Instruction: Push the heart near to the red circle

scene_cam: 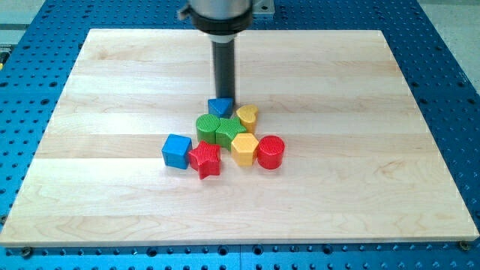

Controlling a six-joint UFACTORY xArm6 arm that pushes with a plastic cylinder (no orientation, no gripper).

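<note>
You've got eight blocks in one tight bunch near the board's middle: 2 yellow, 2 green, 2 blue, plus 2 red if you count star and circle, so eight. The yellow heart [247,115] sits at the bunch's top right edge; it's small, its lobed top face pale yellow, w/ ribbed sides, touching the green block [230,131] below-left of it. The red circle [271,152] is lower, at the bunch's right end, near the heart but apart, w/ the yellow hexagon [244,148] between them & touching the circle. A green circle [208,126] sits left of the other green one. Red star [205,159] and blue cube [176,151] are at the bottom left. My tip [223,99] stands right behind the small blue block [220,107], just left of the heart. There are no jaws, only a plain rod. Wooden board [112,90] lies on a blue perforated table [30,45].
</note>
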